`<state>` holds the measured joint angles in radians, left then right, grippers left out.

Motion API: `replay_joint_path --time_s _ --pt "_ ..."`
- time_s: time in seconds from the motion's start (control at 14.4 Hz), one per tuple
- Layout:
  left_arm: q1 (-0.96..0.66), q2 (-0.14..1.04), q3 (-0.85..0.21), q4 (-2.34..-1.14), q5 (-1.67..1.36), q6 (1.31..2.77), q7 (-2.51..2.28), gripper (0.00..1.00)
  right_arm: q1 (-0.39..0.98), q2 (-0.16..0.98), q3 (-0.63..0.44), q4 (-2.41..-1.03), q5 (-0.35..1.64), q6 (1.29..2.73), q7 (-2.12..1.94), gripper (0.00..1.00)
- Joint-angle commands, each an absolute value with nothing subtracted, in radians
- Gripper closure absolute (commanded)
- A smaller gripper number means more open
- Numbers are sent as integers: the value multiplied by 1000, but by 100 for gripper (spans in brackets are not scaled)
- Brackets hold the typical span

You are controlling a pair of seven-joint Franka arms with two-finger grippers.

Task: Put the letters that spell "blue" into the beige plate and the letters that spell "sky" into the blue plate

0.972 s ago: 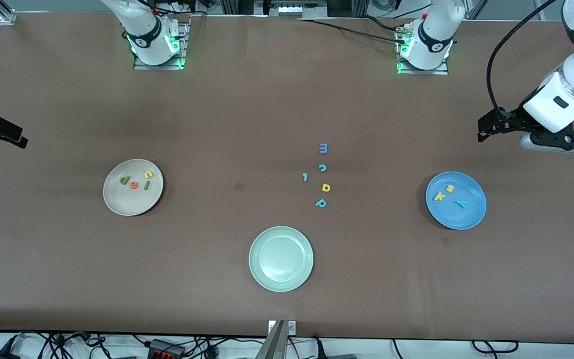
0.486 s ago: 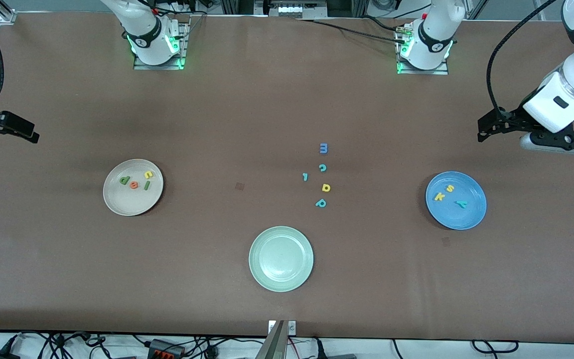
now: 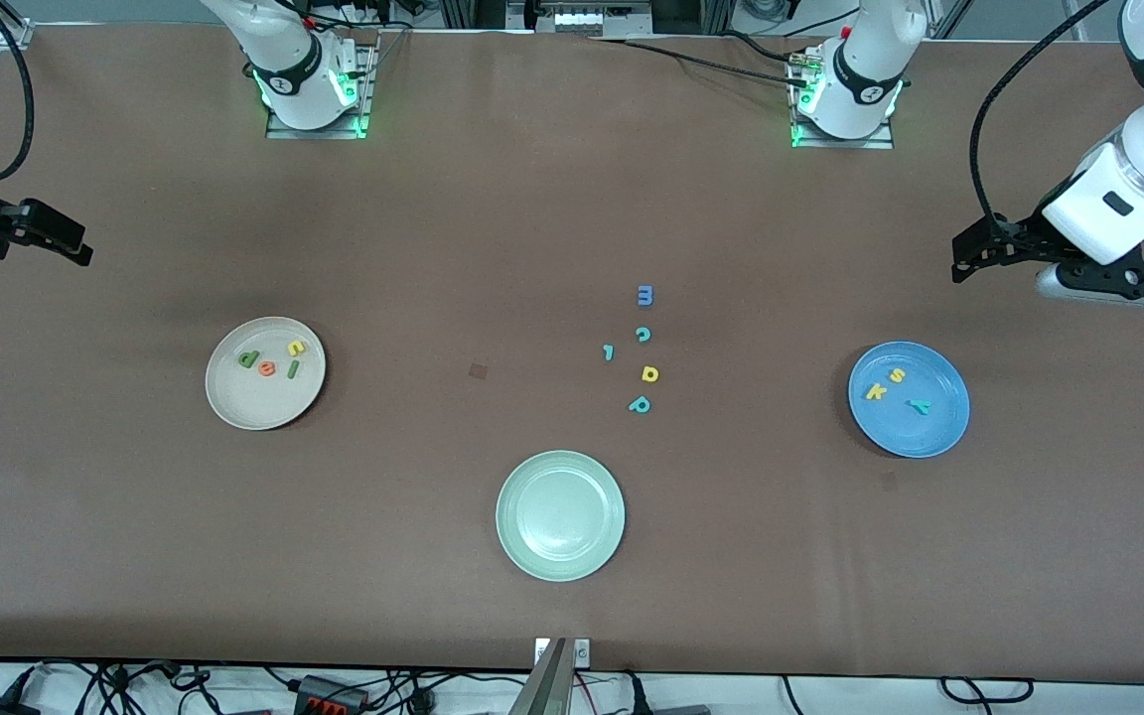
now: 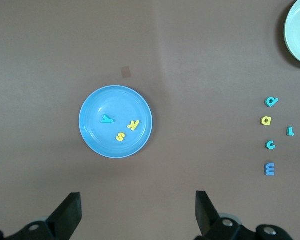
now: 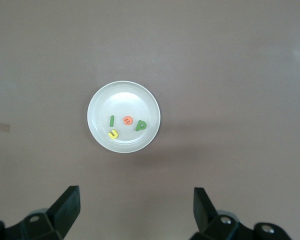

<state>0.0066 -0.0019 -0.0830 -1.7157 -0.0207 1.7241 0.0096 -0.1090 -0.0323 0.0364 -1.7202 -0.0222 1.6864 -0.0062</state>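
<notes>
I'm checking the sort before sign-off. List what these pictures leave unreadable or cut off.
- Front view: the right pincer sits at the frame edge; most of its arm is cut off.
- Front view: the small loose foam letters on the brown table are too small to read with certainty.
- Left wrist view: the pale green round plate is cropped by the corner.
- Both wrist views: only the fingertips show; the pincer bodies are cut off.

I'm looking down on a wide brown table (image 3: 493, 228) that fills nearly the whole frame, evenly lit, with soft shadows toward its upper left. Along the bottom edge runs a pale floor strip with tangled black cables (image 3: 115, 685) and a power strip (image 3: 334, 692). At top centre, metal framing (image 3: 582, 15) and more cables (image 3: 691, 55) cross the table's edge.
</notes>
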Motion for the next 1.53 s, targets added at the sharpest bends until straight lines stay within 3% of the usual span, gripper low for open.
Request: replay_joint_path --time_s 0.0,0.83,1.04,1.46 --pt "6 8 -86 -1689 -6 1703 14 0 -123 -51 51 -1733 -23 1689 -15 0" --pt "8 8 -84 -1689 -6 1703 14 0 -60 -23 38 -1723 -26 1700 -8 0" --pt "9 8 -84 -1689 -6 1703 14 0 -6 -15 -24 -1710 -35 1700 -9 0" --pt "8 8 -84 -1689 -6 1703 12 0 -23 -17 -18 -1710 -32 1695 -12 0"
